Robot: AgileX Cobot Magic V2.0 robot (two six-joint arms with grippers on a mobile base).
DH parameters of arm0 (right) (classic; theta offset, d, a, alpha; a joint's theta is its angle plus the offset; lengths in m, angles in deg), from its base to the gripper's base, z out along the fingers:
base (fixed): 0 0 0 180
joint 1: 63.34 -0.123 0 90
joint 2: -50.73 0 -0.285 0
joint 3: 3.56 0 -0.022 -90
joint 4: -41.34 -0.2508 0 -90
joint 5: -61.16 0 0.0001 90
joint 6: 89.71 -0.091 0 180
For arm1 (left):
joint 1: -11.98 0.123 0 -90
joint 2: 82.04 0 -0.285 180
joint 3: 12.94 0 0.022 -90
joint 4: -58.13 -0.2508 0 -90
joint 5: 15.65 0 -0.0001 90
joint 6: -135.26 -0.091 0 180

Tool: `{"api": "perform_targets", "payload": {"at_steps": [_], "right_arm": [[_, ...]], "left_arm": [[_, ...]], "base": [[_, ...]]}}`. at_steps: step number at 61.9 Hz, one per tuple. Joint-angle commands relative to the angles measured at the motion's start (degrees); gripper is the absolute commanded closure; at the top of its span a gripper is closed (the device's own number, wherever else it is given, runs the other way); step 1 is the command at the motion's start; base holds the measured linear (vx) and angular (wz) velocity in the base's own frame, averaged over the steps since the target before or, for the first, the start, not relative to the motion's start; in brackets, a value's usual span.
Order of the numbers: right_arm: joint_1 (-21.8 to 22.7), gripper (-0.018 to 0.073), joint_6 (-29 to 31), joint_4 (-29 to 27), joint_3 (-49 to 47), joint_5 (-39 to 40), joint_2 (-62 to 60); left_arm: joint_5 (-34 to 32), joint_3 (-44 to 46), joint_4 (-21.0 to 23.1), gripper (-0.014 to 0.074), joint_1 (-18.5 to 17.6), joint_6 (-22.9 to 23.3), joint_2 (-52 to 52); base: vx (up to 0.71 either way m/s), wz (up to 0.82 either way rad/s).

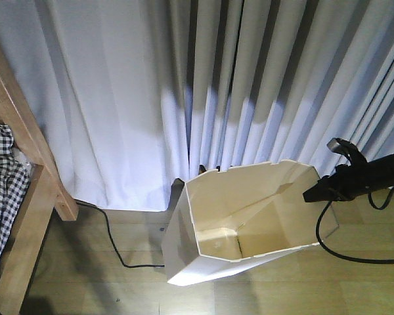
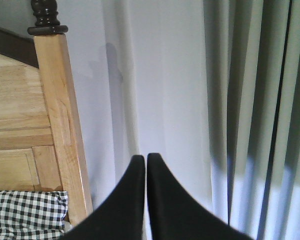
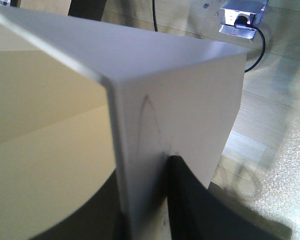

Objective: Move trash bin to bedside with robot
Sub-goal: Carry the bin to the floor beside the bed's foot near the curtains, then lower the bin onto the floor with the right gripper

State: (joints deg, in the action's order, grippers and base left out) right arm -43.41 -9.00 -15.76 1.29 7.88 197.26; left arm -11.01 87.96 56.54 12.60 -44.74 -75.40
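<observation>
My right arm [image 1: 374, 172] reaches in from my right side, nearly level and dipping a little toward its tip, with a black cable [image 1: 328, 244] looping down beneath it. My right claw [image 1: 313, 193] points to my left and is pinched on the rim of the trash bin [image 1: 182, 249]. In the wrist view, 1 dark finger [image 3: 190, 205] presses the outside of the off-white wall just beside a corner fold. The other finger is on the inside of the wall, so I see both sides of the grip.

The whole bin stretches away to the left of that claw, with its open mouth facing up and toward my front camera. I cannot tell whether its base sits flat on the wooden floor [image 1: 118, 292]. A thin, dark curved scuff [image 3: 149, 107] runs up the wall just above the finger (the only mark I can make out on the plastic).

Beyond the bin, further left of the claw, are the bed's light wooden frame [image 1: 36, 177] and its black-and-white checked bedding [image 1: 0, 187]. They stand apart from the bin, with bare floor and a black cord [image 1: 111, 244] between. Past the bin's corner, ahead of the claw, a white power socket [image 3: 242, 15] lies on the floor.

My left claw [image 2: 145, 156] is held level with its 2 black fingers pressed almost together and nothing between them. It points at the pale curtain [image 2: 190, 100], and the bed's post [image 2: 57, 115] is to its left.
</observation>
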Motion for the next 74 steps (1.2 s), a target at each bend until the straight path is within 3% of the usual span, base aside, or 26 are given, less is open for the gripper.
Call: {"api": "perform_targets", "payload": {"at_steps": [1,38,51,61,74], "right_arm": [[0.12,0.0564,-0.57,-7.33,-0.7,-13.66,-4.55],[0.12,0.0564,-2.95,-9.42,-0.7,-13.76,-4.55],[-0.17,0.0564,-13.12,-4.46,-0.76,-0.71,-3.06],[-2.18,0.0564,-12.54,0.07,-0.84,5.34,-0.29],[-5.27,0.0564,-14.11,0.43,-5.85,8.54,5.76]], "left_arm": [[-4.27,-0.66,0.54,0.0603,-0.36,0.79,-0.43],[-4.27,-0.66,0.54,0.0603,-0.36,0.79,-0.43],[-4.27,-0.66,0.54,0.0603,-0.36,0.79,-0.43],[-4.27,-0.66,0.54,0.0603,-0.36,0.79,-0.43],[-4.27,-0.66,0.54,0.0603,-0.36,0.79,-0.43]], "base": [[0.02,-0.01],[0.0,-0.01],[0.0,0.0],[0.0,0.0],[0.0,0.0]]}}
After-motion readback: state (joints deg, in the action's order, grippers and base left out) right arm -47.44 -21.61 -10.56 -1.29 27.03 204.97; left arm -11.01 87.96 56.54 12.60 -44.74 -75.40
